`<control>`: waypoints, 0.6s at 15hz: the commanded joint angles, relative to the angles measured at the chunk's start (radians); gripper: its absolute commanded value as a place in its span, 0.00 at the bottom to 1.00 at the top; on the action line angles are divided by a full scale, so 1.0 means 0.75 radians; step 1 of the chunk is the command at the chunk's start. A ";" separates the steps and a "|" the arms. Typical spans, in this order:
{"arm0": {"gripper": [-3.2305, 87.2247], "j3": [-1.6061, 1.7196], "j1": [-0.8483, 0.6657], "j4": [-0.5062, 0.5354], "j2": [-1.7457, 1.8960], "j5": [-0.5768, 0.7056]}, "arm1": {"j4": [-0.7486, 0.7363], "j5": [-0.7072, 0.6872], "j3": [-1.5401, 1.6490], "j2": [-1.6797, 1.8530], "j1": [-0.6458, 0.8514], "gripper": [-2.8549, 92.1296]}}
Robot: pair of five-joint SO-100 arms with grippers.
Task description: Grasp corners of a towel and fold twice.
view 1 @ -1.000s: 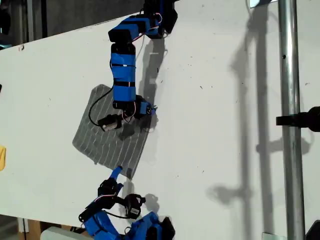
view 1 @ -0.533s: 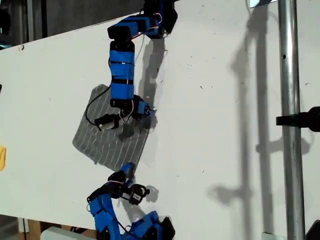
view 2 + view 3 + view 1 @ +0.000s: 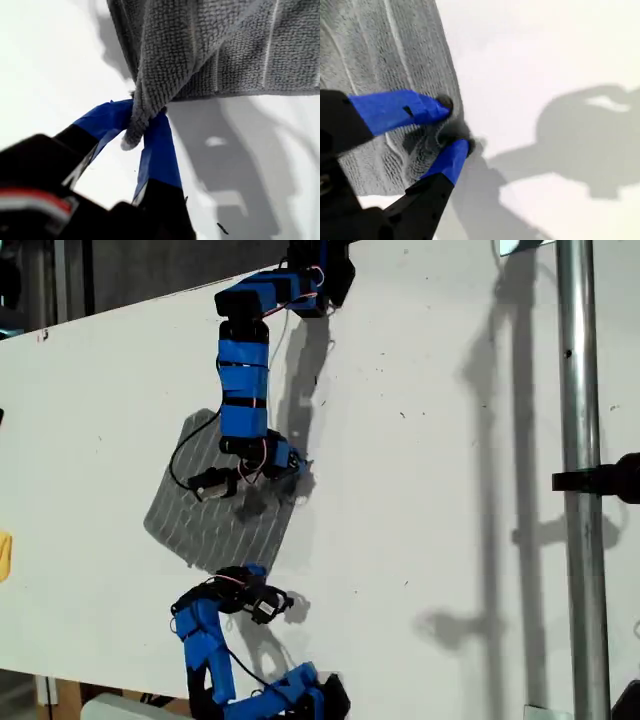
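The thin grey striped towel (image 3: 215,515) lies mostly flat on the white table (image 3: 450,490), toward the exterior view's left and between the two blue arms.

One of its corners (image 3: 132,135), the one at the upper right in the exterior view, is raised off the table. My first gripper (image 3: 142,115) is clamped tight on that tip, and the cloth rises from the jaws with shadow on the table beneath it. In the exterior view we place this gripper (image 3: 250,575) at the towel's right edge, near the upper corner.

My second gripper (image 3: 452,125) sits down on the cloth at the corner nearest the bottom of the exterior view. Its blue tips are drawn close, with a pucker of towel gathered between them, so we read it as pinching the cloth, though this hold looks shallower than the other.

We judge this to be the end of the grasping step, before the first fold. The next move calls for both grippers to lift together and carry their edge across toward the opposite side, level with each other, so the stripes stay aligned. We would watch the second pinch for slipping.
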 commanded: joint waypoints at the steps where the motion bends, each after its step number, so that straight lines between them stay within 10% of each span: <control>1: 0.01 -0.029 -0.022 0.027 0.010 0.029 | -0.008 0.010 0.000 0.143 -0.010 0.03; 5: 0.03 -0.025 0.067 0.141 0.106 -0.045 | -0.033 0.008 0.041 0.151 -0.006 0.03; 9: 0.34 0.033 0.202 0.415 0.614 -0.139 | -0.059 0.004 0.086 0.168 0.000 0.03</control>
